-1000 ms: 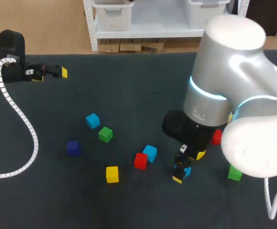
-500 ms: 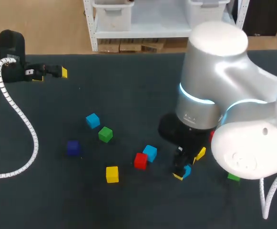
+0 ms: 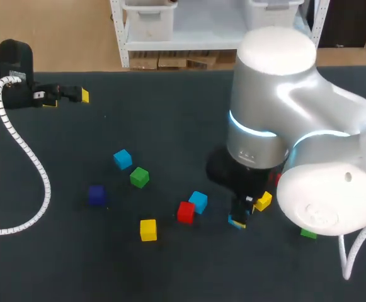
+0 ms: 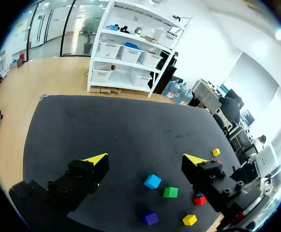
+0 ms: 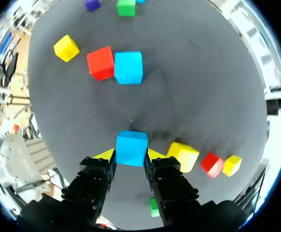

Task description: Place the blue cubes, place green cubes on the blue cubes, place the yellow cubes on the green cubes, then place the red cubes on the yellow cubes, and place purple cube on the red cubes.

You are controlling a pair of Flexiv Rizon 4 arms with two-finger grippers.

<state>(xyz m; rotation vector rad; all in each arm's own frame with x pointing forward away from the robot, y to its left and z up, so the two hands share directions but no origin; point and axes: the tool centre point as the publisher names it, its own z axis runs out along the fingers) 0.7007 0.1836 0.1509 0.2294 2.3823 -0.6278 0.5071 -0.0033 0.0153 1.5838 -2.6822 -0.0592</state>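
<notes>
Blue cube point(image 5: 131, 148) — clamped between the yellow tips of the right gripper point(image 5: 130, 158), flat faces square to the fingers, low at the dark table point(image 3: 170, 126); whether it touches cannot be told. No long axis: equal every way. Second blue cube point(image 5: 128, 67) lies straight ahead of the jaws, one side touching a red cube point(image 5: 101, 63). Left gripper point(image 4: 145, 160) — fingers wide, empty, well apart at the table's far corner; right arm judged nearer.
</notes>
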